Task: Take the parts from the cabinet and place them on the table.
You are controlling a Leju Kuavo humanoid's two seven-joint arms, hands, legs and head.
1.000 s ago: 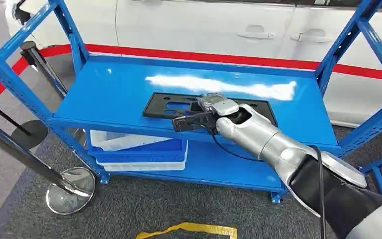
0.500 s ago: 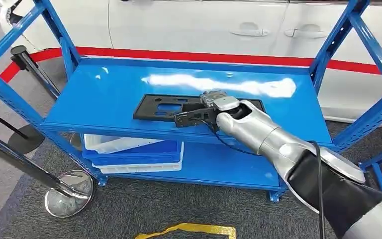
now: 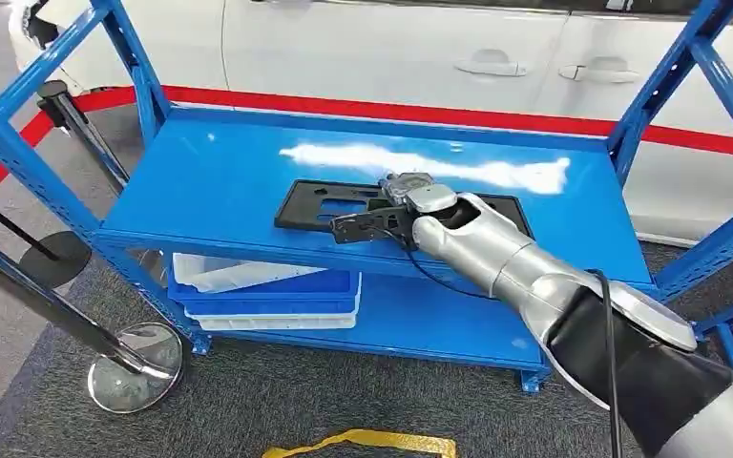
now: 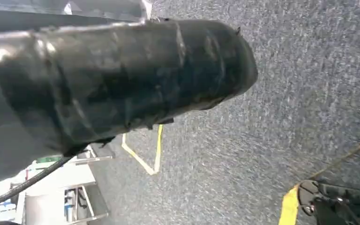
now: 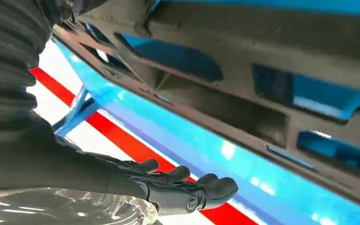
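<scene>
The blue steel shelving cabinet (image 3: 219,181) carries a flat black plastic panel with cut-outs (image 3: 329,202) on its upper shelf, long axis running across the shelf; the right hand (image 3: 377,224) hovers over its near edge, fingers spread, holding nothing; below, white and blue trays (image 3: 262,286) sit stacked, contents hidden.

In front of me stands a blue metal shelving rack (image 3: 200,181), its top shelf glossy with a white streak of light (image 3: 420,164) across the middle of the frame. On the lower shelf, left of centre, sit stacked blue and white trays (image 3: 267,286). Behind it, along the top, runs a white car (image 3: 391,48) behind a red barrier belt (image 3: 420,113). Grey carpet (image 3: 277,401) covers the bottom, with yellow tape (image 3: 363,441) at bottom centre and a stanchion's shiny round base (image 3: 136,379) at lower left.
</scene>
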